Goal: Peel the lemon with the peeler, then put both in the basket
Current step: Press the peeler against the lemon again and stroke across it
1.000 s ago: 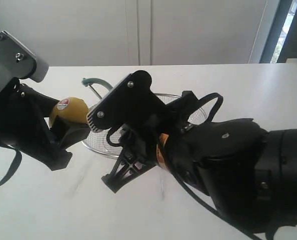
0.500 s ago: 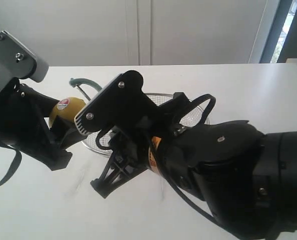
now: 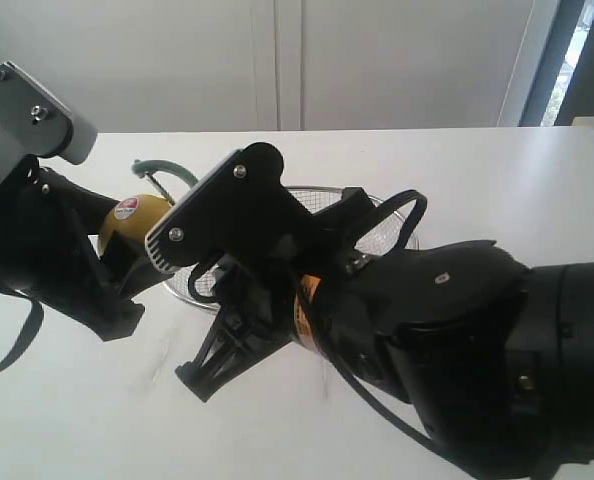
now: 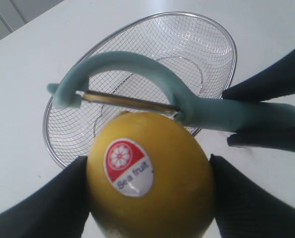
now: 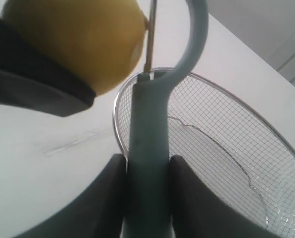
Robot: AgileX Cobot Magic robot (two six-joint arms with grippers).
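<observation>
Lemon (image 4: pixel 147 173), sticker (image 4: pixel 128 166) showing: clamped in my left gripper (image 4: pixel 147 198). Peeler (image 4: pixel 212 114): handle clamped in my right gripper (image 5: pixel 147 198), blade lay against the lemon. Wire-mesh basket (image 4: pixel 197 44): stood at the lemon's 3 o'clock, exterior view.

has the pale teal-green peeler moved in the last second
Yes: the pale teal-green peeler has shifted left in the exterior view, away from the fixed silver wire-mesh basket.

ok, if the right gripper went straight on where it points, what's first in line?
Likely the lemon: the peeler held by the right gripper has its blade at it. The basket sits beyond, depth unclear.
</observation>
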